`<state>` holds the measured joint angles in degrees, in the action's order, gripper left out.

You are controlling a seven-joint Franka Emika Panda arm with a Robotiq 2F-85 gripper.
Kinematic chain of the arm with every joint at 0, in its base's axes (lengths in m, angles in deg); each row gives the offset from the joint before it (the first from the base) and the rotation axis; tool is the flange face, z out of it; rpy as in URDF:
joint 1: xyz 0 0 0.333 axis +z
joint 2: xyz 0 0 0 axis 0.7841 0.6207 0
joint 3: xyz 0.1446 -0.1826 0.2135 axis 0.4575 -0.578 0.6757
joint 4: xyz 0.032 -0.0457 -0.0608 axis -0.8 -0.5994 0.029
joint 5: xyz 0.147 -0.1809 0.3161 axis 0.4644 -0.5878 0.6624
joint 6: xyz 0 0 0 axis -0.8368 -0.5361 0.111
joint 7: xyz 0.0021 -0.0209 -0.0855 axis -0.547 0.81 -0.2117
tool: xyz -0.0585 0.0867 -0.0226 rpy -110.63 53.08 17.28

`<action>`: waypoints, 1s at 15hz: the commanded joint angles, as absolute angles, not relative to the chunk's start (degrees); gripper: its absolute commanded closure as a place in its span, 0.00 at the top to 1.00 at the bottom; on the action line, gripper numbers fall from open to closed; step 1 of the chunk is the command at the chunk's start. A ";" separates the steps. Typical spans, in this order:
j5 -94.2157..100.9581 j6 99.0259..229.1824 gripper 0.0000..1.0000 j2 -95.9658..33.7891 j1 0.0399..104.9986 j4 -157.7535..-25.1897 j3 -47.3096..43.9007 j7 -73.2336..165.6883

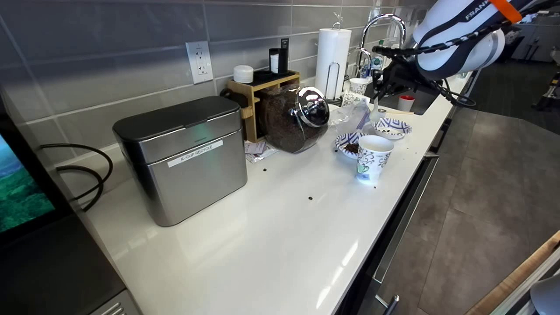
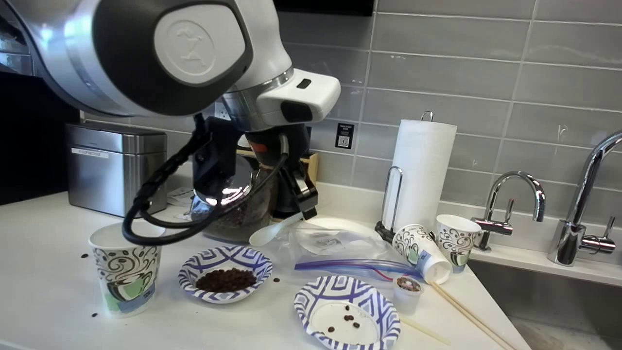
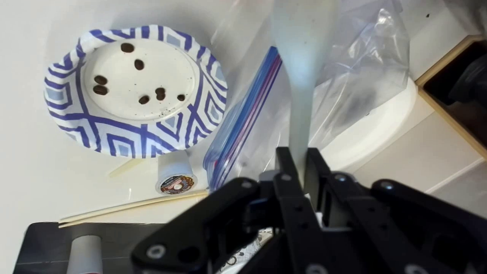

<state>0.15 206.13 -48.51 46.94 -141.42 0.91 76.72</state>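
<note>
The jaws were pinched on the handle of a pale, milky-white plastic spoon, so the spoon sat directly between them and out ahead of them. Its long axis ran outward from the jaws; in an exterior view it sloped, scoop lowest, pointing away from the grey metal sink and toward the brushed-steel bin with the dark lid. There the scoop appeared close to the far rim of a blue-and-white patterned paper bowl; whether it overhung that rim could not be told. In the wrist view the spoon crossed over a clear plastic zip bag with a blue and purple seal, contact unclear.

The blue-and-white bowl held a heap of dark brown beans. A second, similarly patterned paper bowl held only a few scattered ones, and a small white plastic pod with a printed lid stood just beside it. A white paper cup with a swirling coffee print stood upright near the heaped bowl, its contents hidden. Farther back on the white bench, a rounded clear jar with a chrome lid was filled with something dark brown.
</note>
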 commanded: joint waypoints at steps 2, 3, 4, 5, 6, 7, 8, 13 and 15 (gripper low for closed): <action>-4.21 211.72 0.03 -44.47 46.71 -140.80 0.47 82.29; -3.98 212.19 0.03 -43.98 47.09 -140.74 0.34 82.51; -4.06 212.71 0.03 -43.52 47.33 -140.66 0.05 82.87; -3.87 213.15 0.03 -43.13 47.61 -140.67 -0.14 83.01; -3.88 213.23 0.03 -42.75 47.98 -140.63 -0.33 83.16; -2.41 212.10 0.03 -42.50 48.19 -140.63 0.61 82.66; -2.33 211.96 0.03 -42.25 48.47 -140.63 0.65 82.85; -5.85 212.23 0.03 -41.30 51.96 -140.07 -4.06 85.92; -7.50 212.29 0.03 -40.88 53.85 -139.65 -6.57 87.57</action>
<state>-3.97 211.82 -42.24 50.82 -140.70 -2.62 83.55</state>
